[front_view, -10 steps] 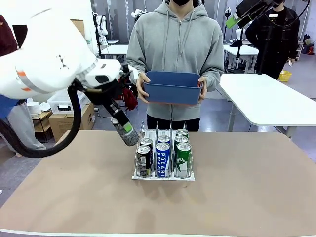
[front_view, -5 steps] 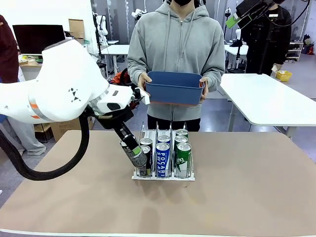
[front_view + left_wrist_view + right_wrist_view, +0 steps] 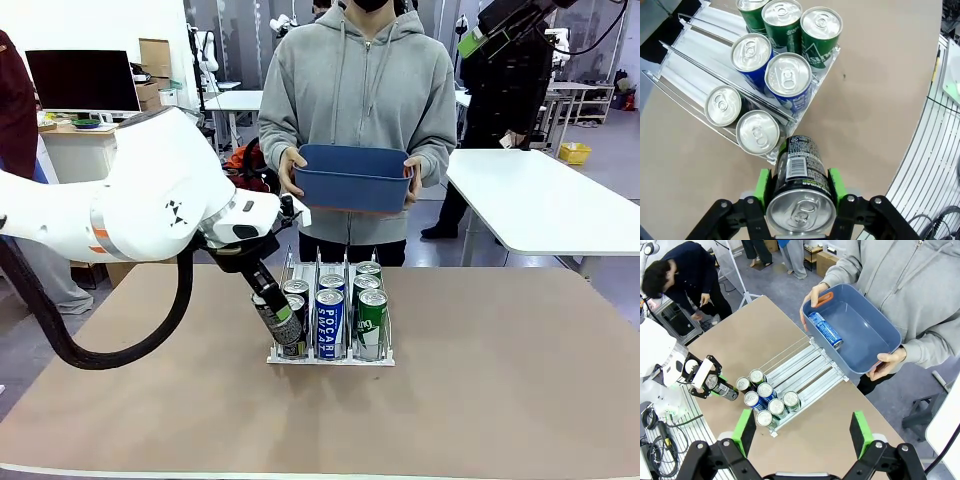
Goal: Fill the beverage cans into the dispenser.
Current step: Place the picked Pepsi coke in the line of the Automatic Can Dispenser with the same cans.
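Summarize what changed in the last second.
Left gripper, shut on the slim black metal can, came down and rightward to the front of the clear acrylic dispenser's left lane. Unchanged: seven racked cans, person holding the blue rectangular plastic bin, right gripper open.

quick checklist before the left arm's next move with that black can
1. Left claw shut on the held can: ok.
2. Held can upright: not ok, tilted.
3. Room in the dispenser's left lane behind its two black cans: ok.
4. Held can over that free space: not ok, it hangs at the front left corner.
5. Held can clear of the front can: cannot tell.
6. Right claw open, high above the table: ok.
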You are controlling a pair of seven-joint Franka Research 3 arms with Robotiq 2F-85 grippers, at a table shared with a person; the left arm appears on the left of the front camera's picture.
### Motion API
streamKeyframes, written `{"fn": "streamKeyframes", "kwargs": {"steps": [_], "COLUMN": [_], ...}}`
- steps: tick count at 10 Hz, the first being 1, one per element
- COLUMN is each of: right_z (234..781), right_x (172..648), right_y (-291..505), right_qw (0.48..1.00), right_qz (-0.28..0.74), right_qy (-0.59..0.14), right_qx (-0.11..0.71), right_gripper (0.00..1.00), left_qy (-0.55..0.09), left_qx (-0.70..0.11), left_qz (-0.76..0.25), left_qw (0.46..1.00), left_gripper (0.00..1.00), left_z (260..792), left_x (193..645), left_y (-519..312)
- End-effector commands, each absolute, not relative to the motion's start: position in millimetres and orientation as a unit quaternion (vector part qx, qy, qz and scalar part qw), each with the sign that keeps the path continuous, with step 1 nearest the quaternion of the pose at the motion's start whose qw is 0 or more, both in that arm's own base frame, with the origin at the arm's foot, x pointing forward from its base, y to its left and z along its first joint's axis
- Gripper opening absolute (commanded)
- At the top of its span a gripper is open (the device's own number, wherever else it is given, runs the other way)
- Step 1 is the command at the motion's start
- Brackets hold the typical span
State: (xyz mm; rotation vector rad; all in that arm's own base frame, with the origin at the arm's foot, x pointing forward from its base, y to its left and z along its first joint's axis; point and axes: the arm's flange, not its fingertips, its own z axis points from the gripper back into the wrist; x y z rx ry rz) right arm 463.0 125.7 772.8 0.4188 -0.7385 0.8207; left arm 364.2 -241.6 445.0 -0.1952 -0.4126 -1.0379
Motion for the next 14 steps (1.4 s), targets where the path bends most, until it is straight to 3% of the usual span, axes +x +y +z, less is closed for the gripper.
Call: {"fn": "streamKeyframes", "kwargs": {"steps": [1,8,14], "right_z": [770,770,770], "right_x": [461,461,461], "right_y": [125,125,125], "right_qw": [0.829,0.829,0.829], "right_qz": [0.387,0.387,0.387], "right_qy": [-0.349,-0.349,-0.349], "right_qx": [0.202,0.202,0.202], "right_gripper": [1.00,1.00,1.00], "left_qy": [-0.197,-0.165,-0.211], "left_qx": [-0.091,-0.084,-0.056], "left_qz": [-0.501,-0.457,-0.414], "left_qw": [0.838,0.870,0.884], "left_gripper": [0.58,0.58,0.58], "left_z": [449,435,430], "left_x": [359,394,431], "left_y": [-239,-249,-254]}}
